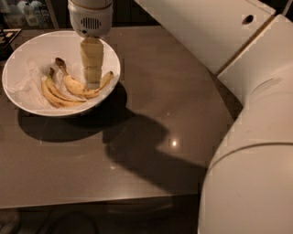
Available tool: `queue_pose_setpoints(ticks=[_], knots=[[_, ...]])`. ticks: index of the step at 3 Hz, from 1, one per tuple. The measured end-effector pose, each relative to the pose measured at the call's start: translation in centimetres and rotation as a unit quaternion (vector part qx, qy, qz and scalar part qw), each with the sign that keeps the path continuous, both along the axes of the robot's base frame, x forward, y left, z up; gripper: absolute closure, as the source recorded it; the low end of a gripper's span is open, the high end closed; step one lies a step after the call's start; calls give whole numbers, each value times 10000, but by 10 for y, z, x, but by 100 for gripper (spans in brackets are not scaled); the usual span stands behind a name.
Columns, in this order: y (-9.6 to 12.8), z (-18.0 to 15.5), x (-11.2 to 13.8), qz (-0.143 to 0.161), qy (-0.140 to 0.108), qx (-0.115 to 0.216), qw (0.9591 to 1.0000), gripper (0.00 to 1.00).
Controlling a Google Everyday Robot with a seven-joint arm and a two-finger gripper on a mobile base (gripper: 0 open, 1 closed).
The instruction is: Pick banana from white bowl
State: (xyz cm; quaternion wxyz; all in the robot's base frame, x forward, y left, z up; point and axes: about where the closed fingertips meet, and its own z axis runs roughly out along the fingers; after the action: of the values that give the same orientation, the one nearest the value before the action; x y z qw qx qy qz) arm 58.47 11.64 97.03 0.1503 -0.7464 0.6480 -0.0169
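Observation:
The white bowl (32, 45) stands at the back left of the dark table. In it lies the banana (75, 87), thick and curved, spotted yellow, its dark stem tip pointing to the back left. A thinner joined pair of bananas (55, 95) lies just left of it. My gripper (93, 83) hangs down above the bowl, its tip over the banana's right half in the view. Whether it touches the banana cannot be told, and it hides part of the fruit.
The brown table (151, 91) runs right and forward from the bowl, with its front edge near the bottom of the view. My white arm (247, 137) fills the right side and casts a large shadow on the table. Bottles (27, 11) stand behind the bowl.

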Motion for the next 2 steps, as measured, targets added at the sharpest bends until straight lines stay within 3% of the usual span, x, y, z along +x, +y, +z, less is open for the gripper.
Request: queue_pose_setpoints(ticks=[1,2], knots=[[20,-13,15,-86,228,42,9997,0],[38,-31,21,-102,568,95,9983,15]])
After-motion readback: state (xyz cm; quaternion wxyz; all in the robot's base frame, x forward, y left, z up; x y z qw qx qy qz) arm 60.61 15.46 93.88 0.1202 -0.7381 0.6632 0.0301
